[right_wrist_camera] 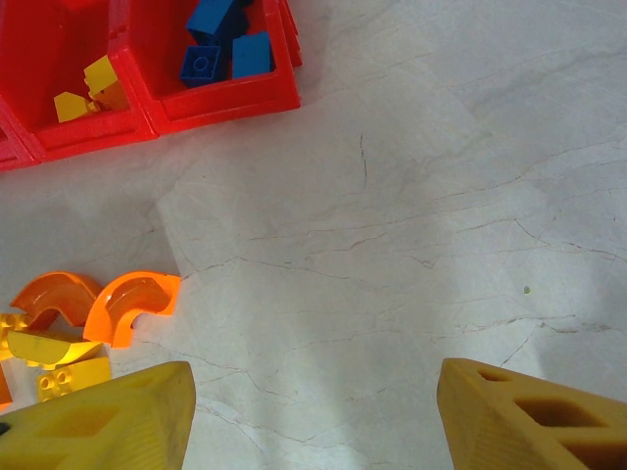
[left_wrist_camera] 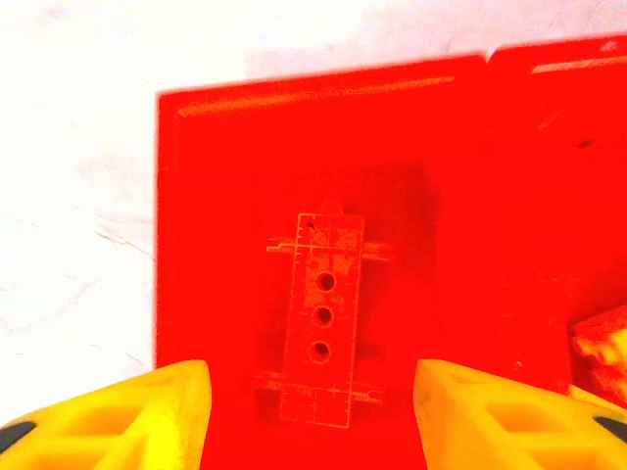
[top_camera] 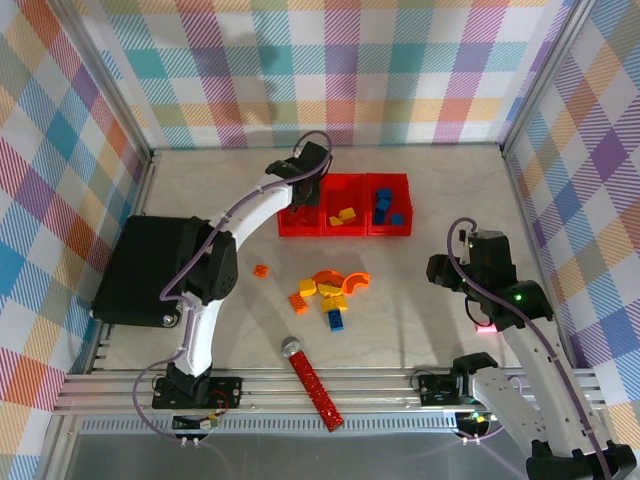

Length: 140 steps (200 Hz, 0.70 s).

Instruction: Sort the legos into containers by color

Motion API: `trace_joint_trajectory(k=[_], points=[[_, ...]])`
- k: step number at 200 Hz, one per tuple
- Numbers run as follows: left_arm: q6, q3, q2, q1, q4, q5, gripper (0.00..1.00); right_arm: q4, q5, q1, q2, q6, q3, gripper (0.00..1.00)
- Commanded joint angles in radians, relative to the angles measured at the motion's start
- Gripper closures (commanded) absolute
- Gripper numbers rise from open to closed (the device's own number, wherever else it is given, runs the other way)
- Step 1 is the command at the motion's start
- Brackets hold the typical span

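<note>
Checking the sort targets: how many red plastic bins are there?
3 translucent red rectangular plastic bins, joined in a row: left bin, middle bin with yellow plastic bricks, right bin with blue plastic bricks. None looks hidden.

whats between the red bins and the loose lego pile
Bare table, nothing else: the top view shows it from the red bins to the loose legos. A lone orange brick sits off to the left.

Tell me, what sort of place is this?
Probably a robot training booth: plaid walls close off a small table, a left arm and right arm are bolted to a metal rail at its edge, and Lego bricks lie near three red bins.
</note>
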<state>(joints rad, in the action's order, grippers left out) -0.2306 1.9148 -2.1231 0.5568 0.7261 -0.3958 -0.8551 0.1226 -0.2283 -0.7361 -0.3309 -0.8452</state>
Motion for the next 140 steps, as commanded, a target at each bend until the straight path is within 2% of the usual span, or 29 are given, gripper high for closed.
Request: trace_joint_trajectory(k=[1, 16, 31, 43, 97, 140], points=[[0.058, -0.088, 0.17, 0.026, -0.132, -0.059, 0.4, -0.017, 0.0, 0.004, 0.003, 0.008, -0.012, 0.32], [0.08, -0.183, 0.278, 0.032, -0.222, -0.083, 0.32, -0.03, -0.009, 0.004, -0.002, 0.01, -0.026, 0.32], [0.103, -0.265, 0.377, 0.032, -0.284, -0.117, 0.19, -0.04, -0.016, 0.004, -0.007, 0.007, -0.038, 0.31], [0.16, -0.316, 0.443, 0.032, -0.3, -0.113, 0.0, -0.045, -0.022, 0.005, -0.009, 0.005, -0.046, 0.31], [0.285, -0.507, 0.65, -0.001, -0.28, -0.147, 0.0, -0.032, -0.079, 0.004, -0.027, -0.042, -0.067, 0.3], [0.237, -0.598, 0.708, -0.026, -0.057, 0.006, 0.0, -0.002, -0.122, 0.005, -0.052, -0.075, -0.067, 0.31]])
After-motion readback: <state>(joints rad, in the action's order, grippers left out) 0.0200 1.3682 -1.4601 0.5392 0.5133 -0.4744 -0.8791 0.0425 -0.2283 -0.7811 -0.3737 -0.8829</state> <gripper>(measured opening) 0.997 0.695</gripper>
